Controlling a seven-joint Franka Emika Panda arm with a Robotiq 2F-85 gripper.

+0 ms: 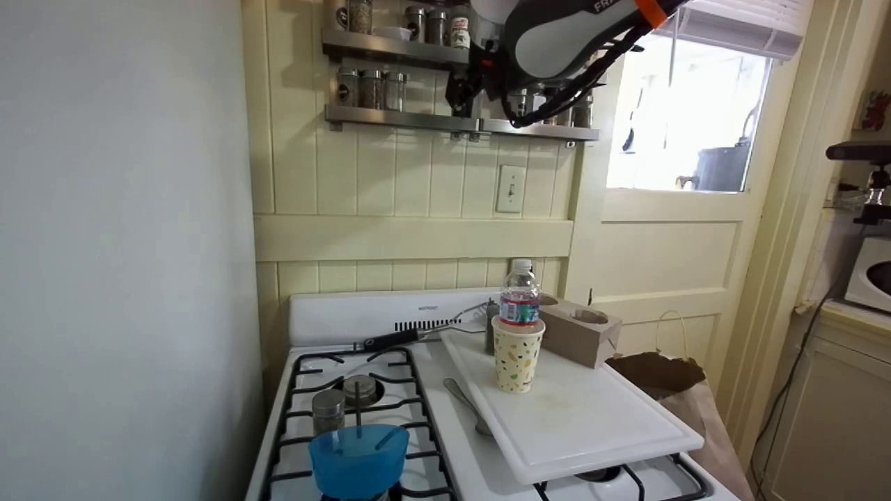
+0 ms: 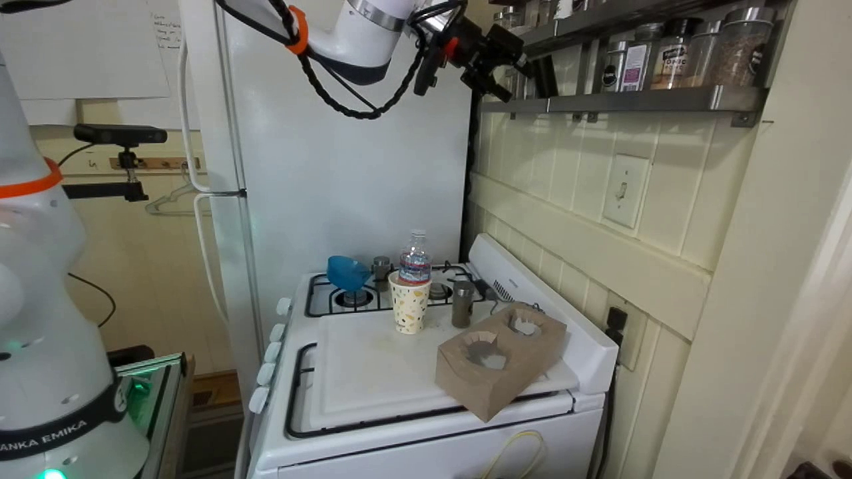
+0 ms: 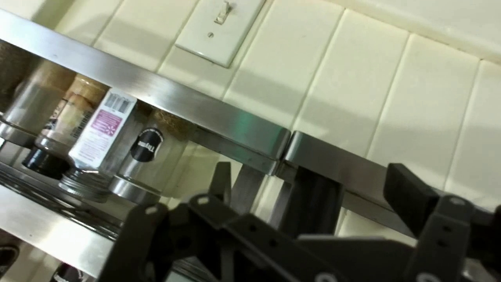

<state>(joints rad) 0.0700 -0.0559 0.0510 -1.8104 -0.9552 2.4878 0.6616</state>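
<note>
Our claw [image 3: 309,176] hangs close to the tall dark thing [image 3: 313,203] on the lower shelf [image 3: 344,164].
We have the claw spread wide, and the wrist view shows the dark thing between its two sides, with a gap each way. We do best to go slow, keep the dark thing in the middle, stay off the shiny shelf edge, and mind the thyme jar [image 3: 146,156], which could tip.

In an exterior view I'm seeing a window [image 1: 686,125] glowing at right in a cream door [image 1: 668,257], a blind [image 1: 738,33] hanging across its top. A cream panelled wall [image 1: 418,188] is running along the far side, bearing a light switch [image 1: 511,188]. In an exterior view, a white refrigerator [image 2: 346,166] is standing far back.
</note>
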